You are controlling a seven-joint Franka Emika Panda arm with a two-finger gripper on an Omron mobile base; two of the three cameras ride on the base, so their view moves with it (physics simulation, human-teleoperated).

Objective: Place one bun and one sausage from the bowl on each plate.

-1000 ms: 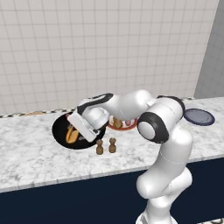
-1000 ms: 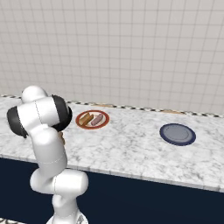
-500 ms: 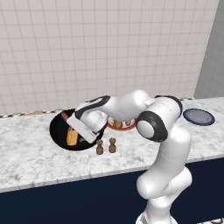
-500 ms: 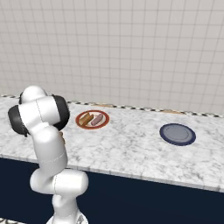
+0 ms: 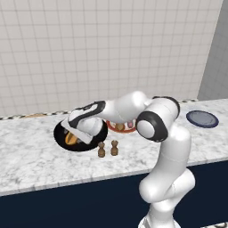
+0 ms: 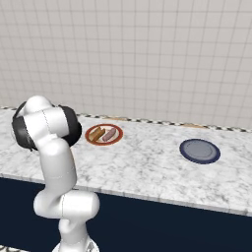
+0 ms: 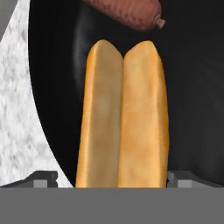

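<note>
Hand view: our gripper (image 7: 112, 175) sits wide, straddling the bun (image 7: 122, 118) in the bowl (image 7: 192, 87). Risk: sausage (image 7: 127, 12) lies close, so closing off-centre may nudge it or let the bun slip.

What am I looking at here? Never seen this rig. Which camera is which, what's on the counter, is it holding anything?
It is a simulated kitchen with a white robot arm on a driving base. Two pictures come from cameras on that base, behind the arm to its left and right. The third comes from a camera on the hand, looking along the gripper.

On the marble counter, the left base view shows a black bowl with the hand reaching down into it, and two small brown shakers in front. The right base view shows a red-rimmed plate already carrying a bun and a sausage, and a bare dark blue plate.

In the hand view, a split bun lies in the bowl between the two fingertips, with a sausage beyond it. The fingers stand apart; nothing is gripped yet.
</note>
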